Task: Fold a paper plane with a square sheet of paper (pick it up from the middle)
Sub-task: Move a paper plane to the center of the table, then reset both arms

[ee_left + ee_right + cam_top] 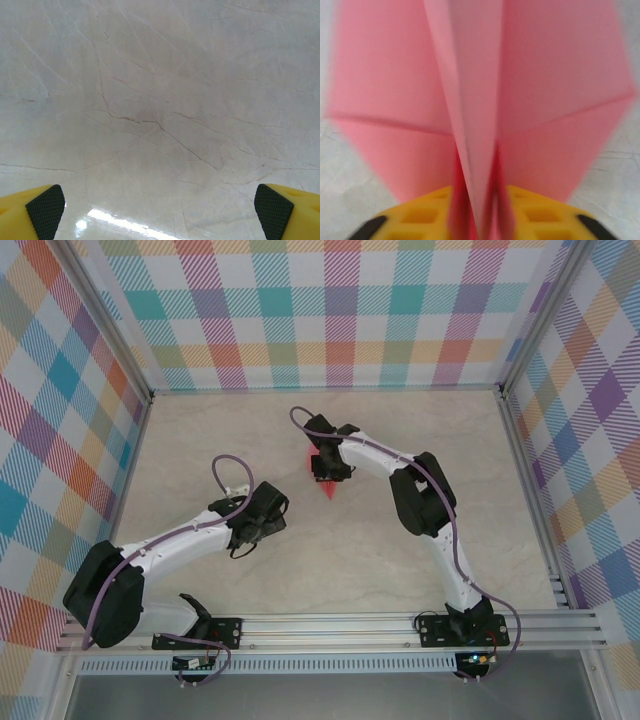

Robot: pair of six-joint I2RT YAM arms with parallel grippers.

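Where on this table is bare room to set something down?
Bare table lies at far left, between the back wall and the left pincer; along the right wall past the right arm; and by the rail between both arms. Crowded: mid-table, where the right pincer stands at the paper plane.

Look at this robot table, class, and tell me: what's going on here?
The right arm reaches to the middle of the table, its jaws over the folded pink paper plane. Its wrist view shows the plane's centre fold standing between the jaws, but blur hides whether they grip it. The left arm hangs to one side, jaws wide open above bare tabletop, holding nothing.
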